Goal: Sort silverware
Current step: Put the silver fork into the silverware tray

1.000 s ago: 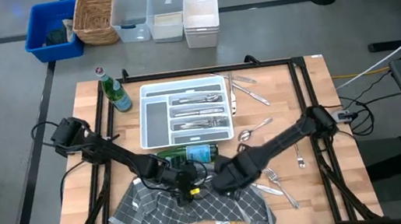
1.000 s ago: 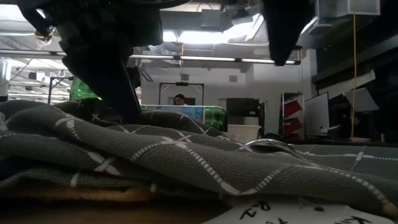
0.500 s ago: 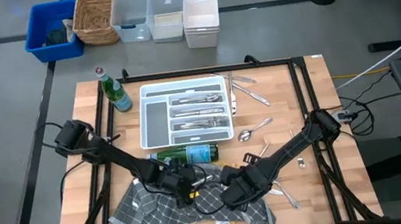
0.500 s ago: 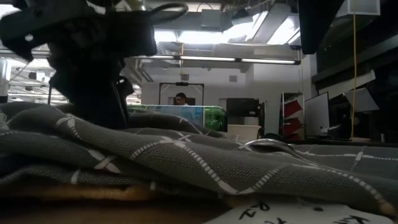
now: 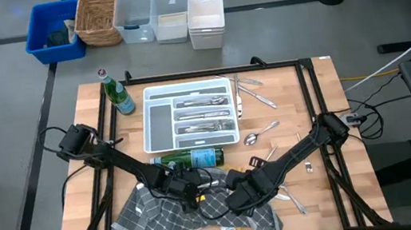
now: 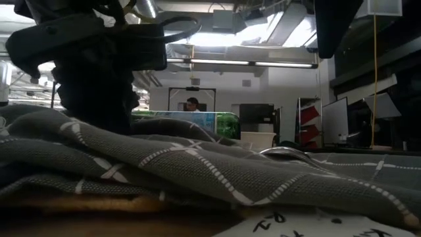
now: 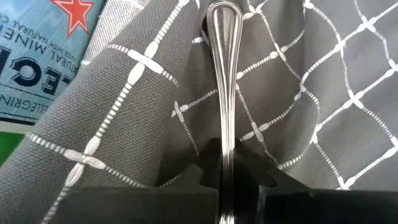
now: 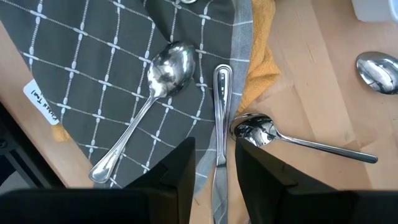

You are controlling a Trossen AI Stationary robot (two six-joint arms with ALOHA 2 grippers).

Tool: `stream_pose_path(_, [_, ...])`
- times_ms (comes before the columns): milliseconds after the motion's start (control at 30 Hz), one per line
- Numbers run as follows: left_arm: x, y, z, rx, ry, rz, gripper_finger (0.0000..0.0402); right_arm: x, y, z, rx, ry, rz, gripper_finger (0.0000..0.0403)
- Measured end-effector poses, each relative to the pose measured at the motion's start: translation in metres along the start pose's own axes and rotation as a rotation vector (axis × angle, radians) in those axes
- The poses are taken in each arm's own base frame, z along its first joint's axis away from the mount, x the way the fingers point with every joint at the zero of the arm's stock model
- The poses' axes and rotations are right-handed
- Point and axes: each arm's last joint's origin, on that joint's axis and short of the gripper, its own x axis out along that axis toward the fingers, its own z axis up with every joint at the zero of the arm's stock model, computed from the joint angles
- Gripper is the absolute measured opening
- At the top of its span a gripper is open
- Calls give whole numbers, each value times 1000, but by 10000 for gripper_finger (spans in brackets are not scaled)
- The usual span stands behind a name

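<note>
Left gripper [image 5: 194, 198] low over the grey checked cloth [image 5: 173, 214] at the table's [image 5: 313, 108] near edge, clamped on a slim silver handle [image 7: 224, 93]. In the left wrist view the handle running straight out from between the fingers [image 7: 180, 177], long axis in line with the gripper, rounded end pointing away; the working end hidden.

Right gripper [image 5: 236, 200] just beside it over the cloth's right part, jaws standing apart on either side of a second handle [image 8: 221, 109], not yet closed on it. That handle lying lengthwise along the gripper's axis, on the cloth edge. Beside it a spoon [image 8: 144, 109] lying on the cloth, bowl up, slanted. Another spoon [image 8: 298, 137] on bare wood, bowl touching the cloth's hem, handle pointing off to the side.

More silverware [image 5: 202, 115] lying crosswise in the white tray's [image 5: 157, 128] compartments, and loose pieces [image 5: 255, 92] scattered right of it.

Green bottle [image 5: 192, 160] lying on its side between tray and cloth; blue label [image 7: 37, 53] with a red star, letters partly cut off, "LEG" just readable. Second bottle [image 5: 116, 94] upright left of the tray.
</note>
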Motion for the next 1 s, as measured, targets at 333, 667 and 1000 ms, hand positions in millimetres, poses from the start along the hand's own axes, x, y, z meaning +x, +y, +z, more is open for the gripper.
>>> stream_pose_path(333, [-17, -11, 23, -66, -72, -63, 11, 0, 0, 0, -54, 4, -3, 115])
stream_pose_path(667, [-54, -11, 48, -413, -203, -133, 14, -28, -14, -12, -73, -68, -115, 115])
stream_pose_path(1000, [-66, 7, 65, -875, -567, 35, 14, -90, -39, -41, 11, -445, -188, 115])
